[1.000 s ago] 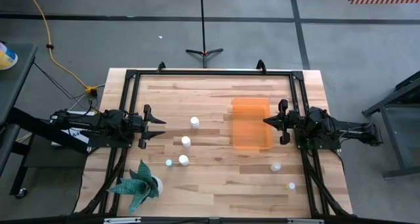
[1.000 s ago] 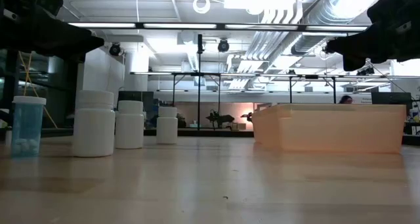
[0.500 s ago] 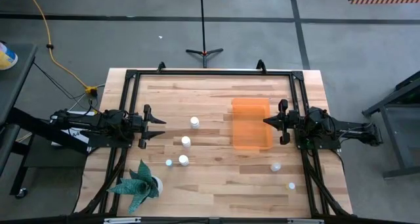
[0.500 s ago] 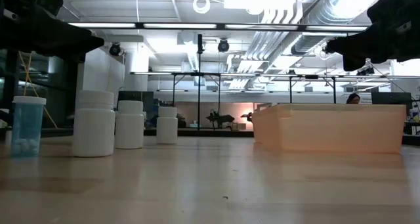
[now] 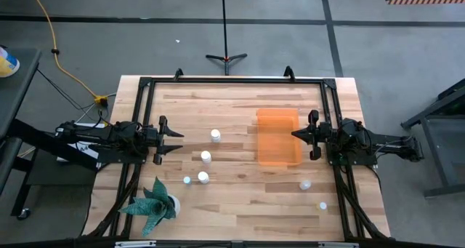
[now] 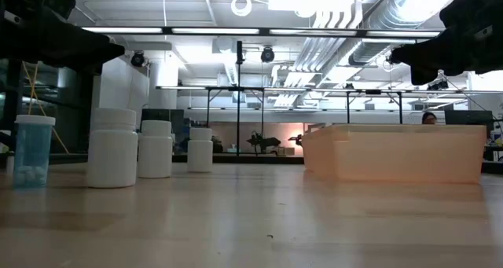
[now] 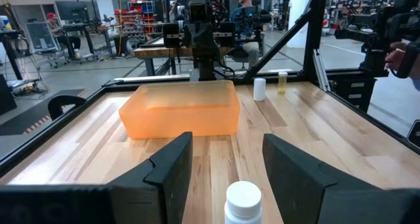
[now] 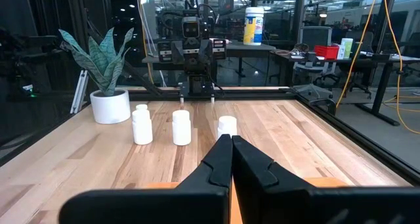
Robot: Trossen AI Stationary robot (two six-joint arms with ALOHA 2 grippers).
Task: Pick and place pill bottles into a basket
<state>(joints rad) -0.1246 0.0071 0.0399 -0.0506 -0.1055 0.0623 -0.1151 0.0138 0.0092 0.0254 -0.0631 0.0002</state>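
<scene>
While both arms wait at opposite table (image 5: 240, 204) edges, open wood lies between them. Orange basket (image 5: 278, 137) sits beside the right gripper (image 5: 296, 134), fingers pressed together. Left gripper (image 5: 176, 142) stands parted, empty, facing three white bottles (image 5: 205, 157). Two bottles (image 5: 306, 184) near the right edge are hard to make out. Potted plant (image 5: 152, 202) occupies the near-left corner.

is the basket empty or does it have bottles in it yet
Empty. From above, the basket shows only bare orange floor; the white bottles stand out on the table.

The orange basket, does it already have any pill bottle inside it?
No, in the high view the basket holds nothing, and the pill bottles stand on the table.
</scene>
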